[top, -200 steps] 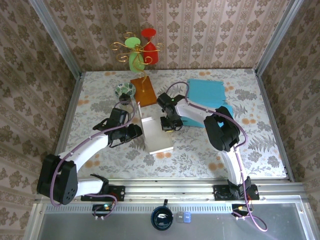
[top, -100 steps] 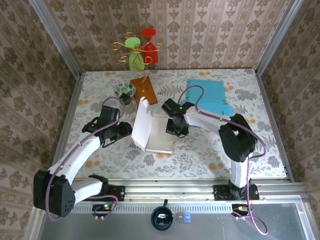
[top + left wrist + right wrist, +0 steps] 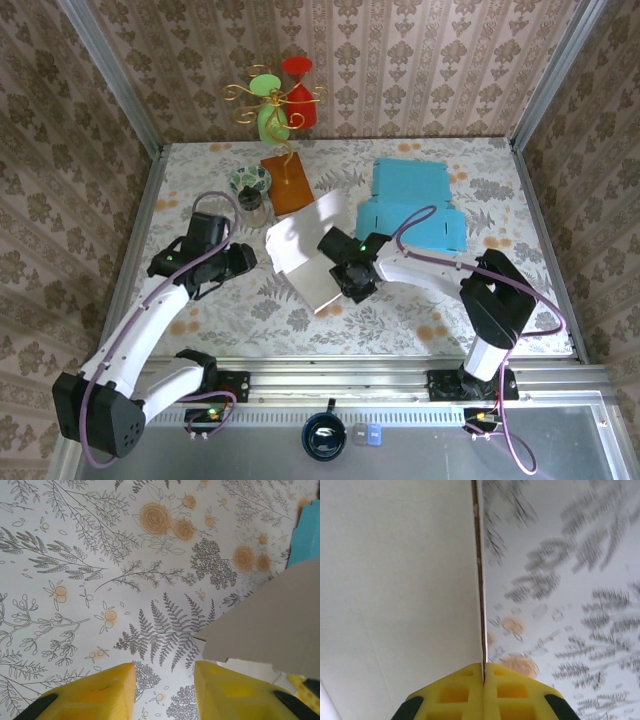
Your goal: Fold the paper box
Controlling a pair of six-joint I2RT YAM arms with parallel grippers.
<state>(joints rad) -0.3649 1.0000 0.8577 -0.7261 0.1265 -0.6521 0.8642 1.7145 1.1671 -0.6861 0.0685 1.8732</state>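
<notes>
Pinching a white box wall edge, the right gripper is pressed together on it at mid-table; the left gripper hangs spread and empty just beside the box.

**White card on a flowered cloth**

The paper box is showing plain white, with its underside looking grey-beige from my left wrist. Beneath it the tablecloth is running pale grey with darker grey ferns and orange roses. To the right of the box a flat card is showing turquoise. Behind the box a board is showing orange-brown, and a bowl is wearing a green-and-white pattern. Further behind, a gold wire stand is carrying one red and one green shape. My left gripper and right gripper are showing yellow fingers trimmed in black. The wallpaper is repeating a beige-brown damask.
</notes>
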